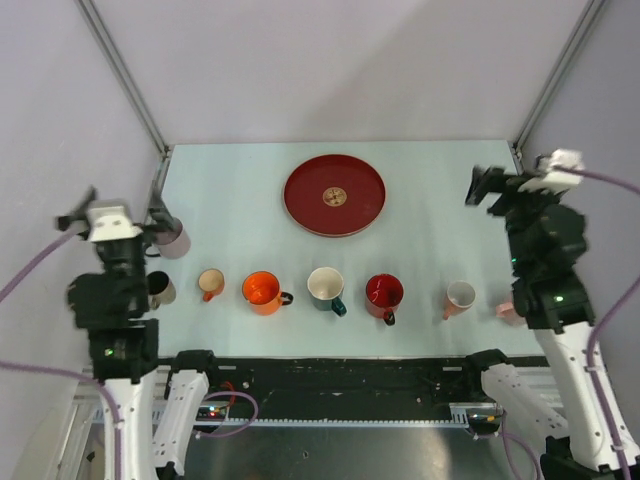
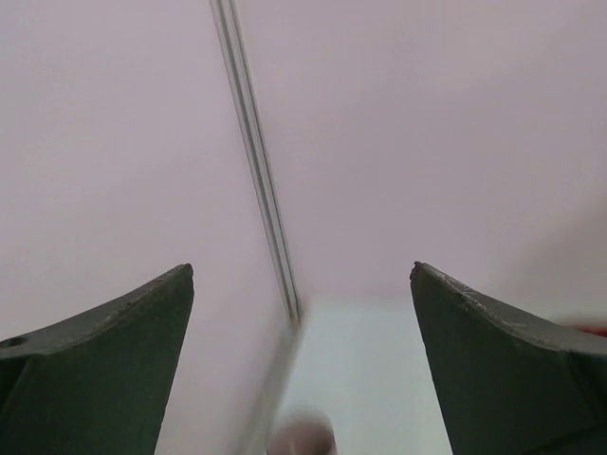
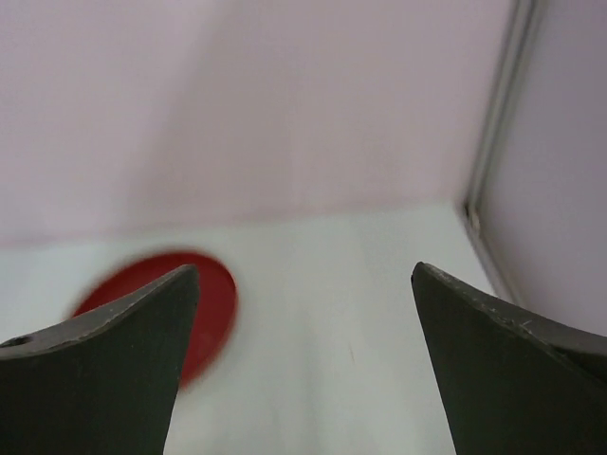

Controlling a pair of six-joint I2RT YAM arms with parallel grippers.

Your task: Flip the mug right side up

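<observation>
A pale mauve mug (image 1: 173, 239) stands at the table's left edge and shows no opening, so it seems upside down. It appears blurred at the bottom of the left wrist view (image 2: 302, 438). My left gripper (image 1: 160, 214) hovers high above and behind it, open and empty (image 2: 302, 270). My right gripper (image 1: 485, 187) is raised at the right side of the table, open and empty (image 3: 305, 270). A row of mugs stands open side up: small tan (image 1: 210, 283), orange (image 1: 262, 292), white-and-teal (image 1: 326, 287), red (image 1: 384, 295), pink (image 1: 459, 297).
A red plate (image 1: 334, 194) lies at the back middle and shows at the left of the right wrist view (image 3: 204, 308). A dark mug (image 1: 161, 289) is partly hidden by the left arm. A pink object (image 1: 507, 312) is partly hidden by the right arm. Walls enclose the table.
</observation>
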